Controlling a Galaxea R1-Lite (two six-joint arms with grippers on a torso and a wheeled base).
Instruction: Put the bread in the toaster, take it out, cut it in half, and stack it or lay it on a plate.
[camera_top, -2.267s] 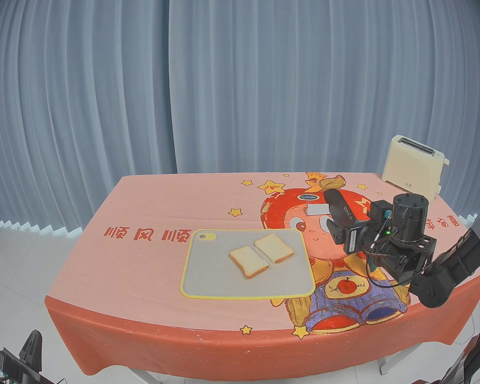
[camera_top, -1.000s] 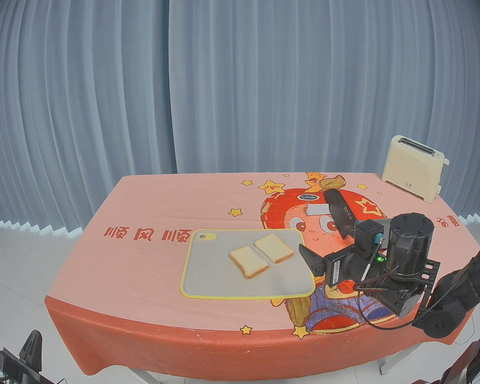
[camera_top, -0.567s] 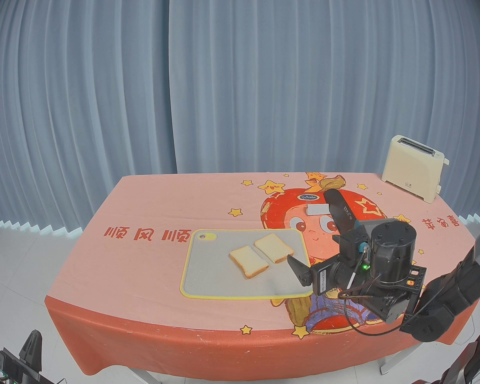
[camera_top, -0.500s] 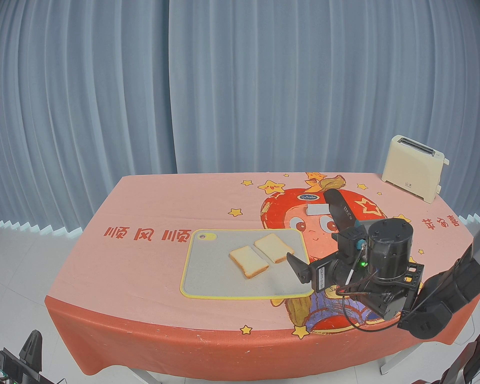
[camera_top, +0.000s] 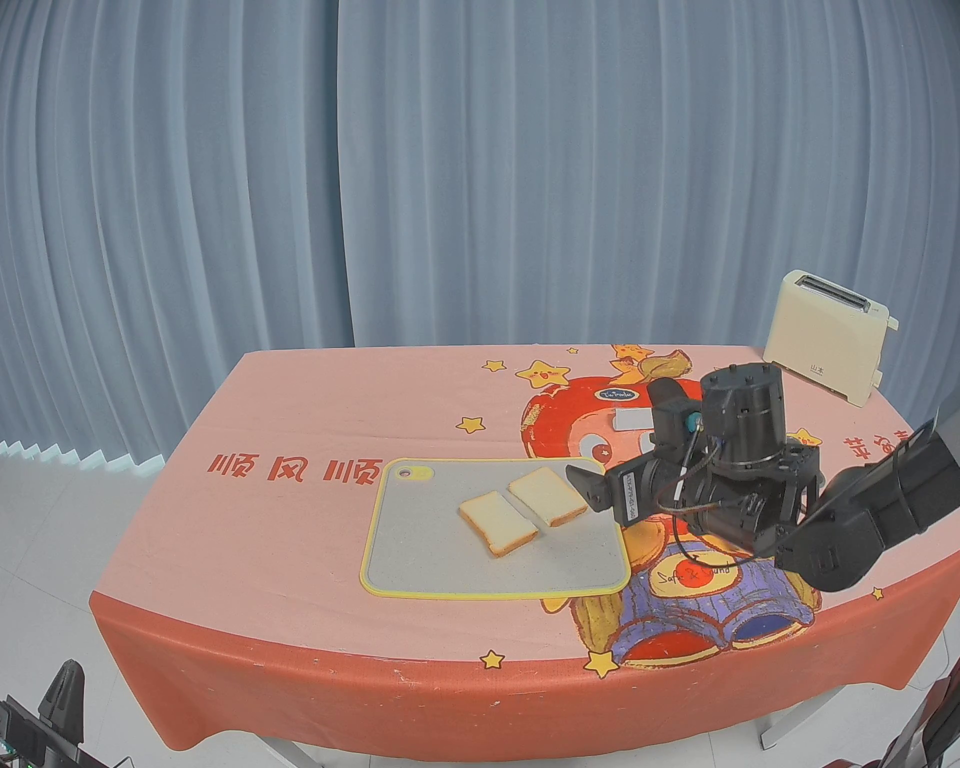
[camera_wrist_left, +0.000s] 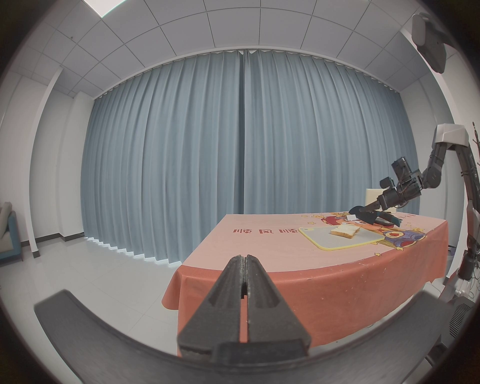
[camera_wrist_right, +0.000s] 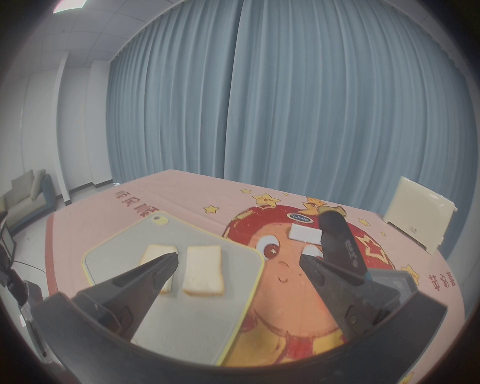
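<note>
Two toasted bread halves lie side by side on the grey, yellow-rimmed cutting board. My right gripper hovers open and holds nothing. It is at the board's right edge, with one finger just right of the nearer half. The knife lies on the cloth behind it, black blade and teal handle. The cream toaster stands at the far right corner. My left gripper is shut, low and well off the table's left side.
The table has an orange printed cloth, with bare cloth left of the board and behind it. A blue curtain hangs behind the table. The front edge of the table is close below the board.
My right gripper left the knife's handle, swung down and left to the board's right edge, then rose and moved farther back in the last half second. Bread and knife stayed put.
</note>
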